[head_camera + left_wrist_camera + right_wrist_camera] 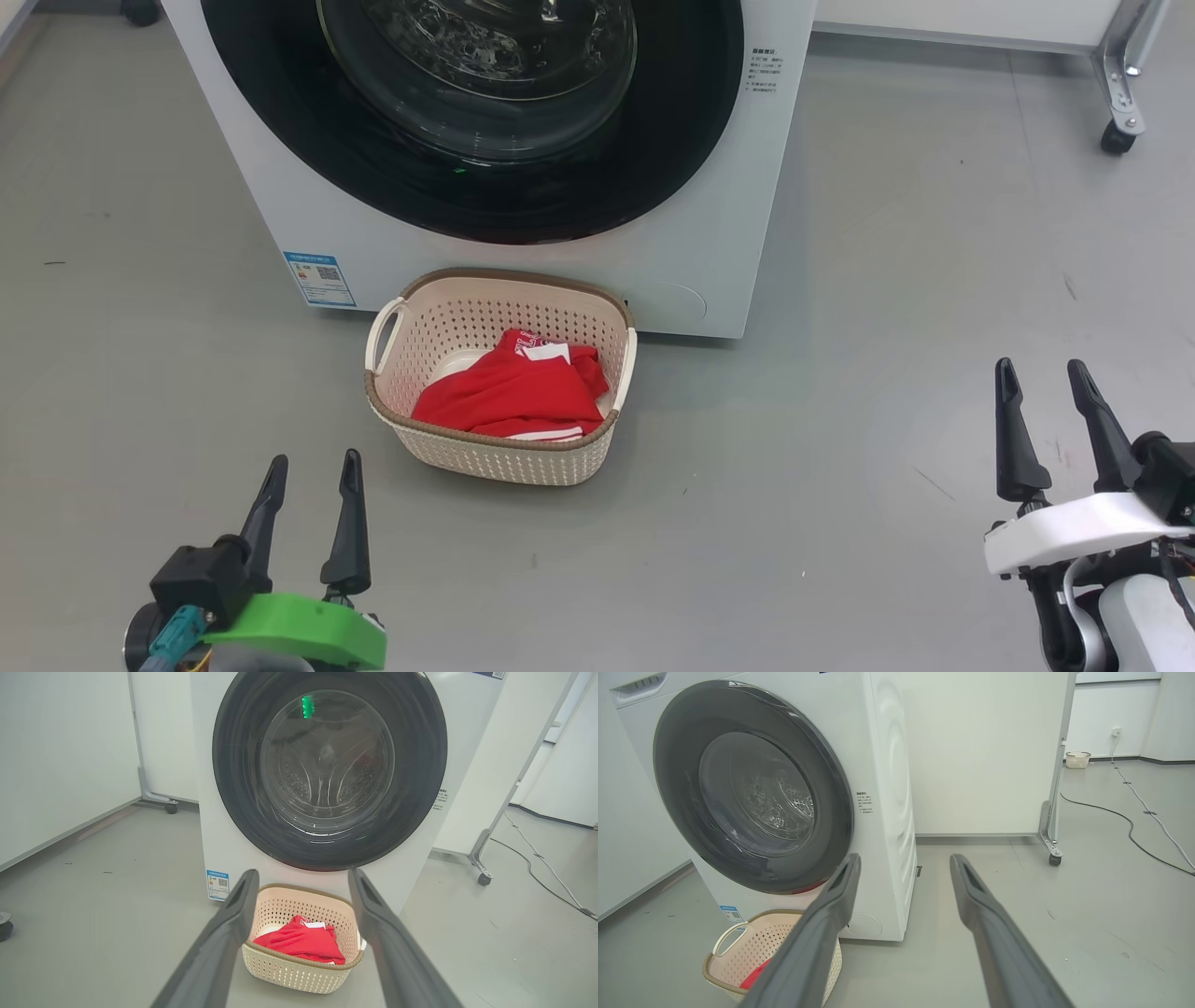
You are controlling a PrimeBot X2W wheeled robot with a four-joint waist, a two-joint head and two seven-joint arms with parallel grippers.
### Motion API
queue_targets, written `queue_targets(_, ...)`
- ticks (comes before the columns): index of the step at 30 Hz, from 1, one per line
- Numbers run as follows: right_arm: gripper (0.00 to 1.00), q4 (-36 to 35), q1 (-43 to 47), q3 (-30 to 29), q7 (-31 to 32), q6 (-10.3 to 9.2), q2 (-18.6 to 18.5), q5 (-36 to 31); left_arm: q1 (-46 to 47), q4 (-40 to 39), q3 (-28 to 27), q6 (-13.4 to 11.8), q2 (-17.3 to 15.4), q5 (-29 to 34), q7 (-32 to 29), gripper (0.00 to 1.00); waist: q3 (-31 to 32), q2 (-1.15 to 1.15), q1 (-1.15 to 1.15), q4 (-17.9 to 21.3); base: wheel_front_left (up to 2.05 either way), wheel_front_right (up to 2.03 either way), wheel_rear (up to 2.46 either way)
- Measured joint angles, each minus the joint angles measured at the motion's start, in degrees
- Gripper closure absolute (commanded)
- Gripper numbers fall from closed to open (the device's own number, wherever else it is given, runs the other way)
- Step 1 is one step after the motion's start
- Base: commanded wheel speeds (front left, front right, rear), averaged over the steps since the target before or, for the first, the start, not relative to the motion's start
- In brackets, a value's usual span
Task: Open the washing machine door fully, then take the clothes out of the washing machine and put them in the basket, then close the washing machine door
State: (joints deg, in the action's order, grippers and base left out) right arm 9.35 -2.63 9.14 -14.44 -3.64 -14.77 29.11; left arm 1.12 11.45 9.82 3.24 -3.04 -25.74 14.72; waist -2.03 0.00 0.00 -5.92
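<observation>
The white washing machine [709,187] stands straight ahead with its round black washing machine door [280,121] shut flat against the front; steel drum shows through the glass [327,765]. On the floor before it sits the cream basket [439,327] holding the red clothes [509,392], seen too in the left wrist view, clothes [299,942] in the basket [299,970]. My left gripper [313,462] hangs open at the lower left, short of the basket. My right gripper [1041,369] is open at the lower right, well clear of the basket [738,952] and door [831,812].
Grey floor surrounds the machine. A white panel on castors [1116,140] stands to the machine's right, with a cable [1129,826] trailing across the floor beyond it. Another small basket [1078,759] sits by the far wall. A wheeled panel foot [170,807] is at the left.
</observation>
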Motion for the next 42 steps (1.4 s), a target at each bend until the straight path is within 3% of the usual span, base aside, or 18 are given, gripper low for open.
queue_targets(13,0.0,-0.1,0.8,-0.7,0.0,0.04,0.4,-0.2,0.0,-0.5,-0.2,0.7,0.1,-0.5,0.0,0.0,-0.1,0.0,0.0,0.0,0.0,0.0,0.0)
queue_targets(14,1.0,-0.1,0.8,-0.7,0.0,0.04,0.5,-0.3,-0.1,-0.7,-0.2,0.9,0.1,-0.6,0.0,1.0,-0.1,0.0,0.0,0.0,0.0,0.0,0.0)
queue_targets(25,1.0,3.1,3.1,-0.3,0.6,0.04,3.4,1.0,-1.5,2.7,0.1,0.9,0.7,-2.0,-0.5,1.0,-0.1,0.0,0.0,0.2,0.0,0.0,0.0)
queue_targets(42,1.0,3.4,3.1,-2.6,3.5,1.78,4.7,10.9,-1.5,2.7,-1.8,1.1,0.8,-12.4,-3.3,1.0,0.3,0.0,0.0,1.1,0.0,0.0,0.0)
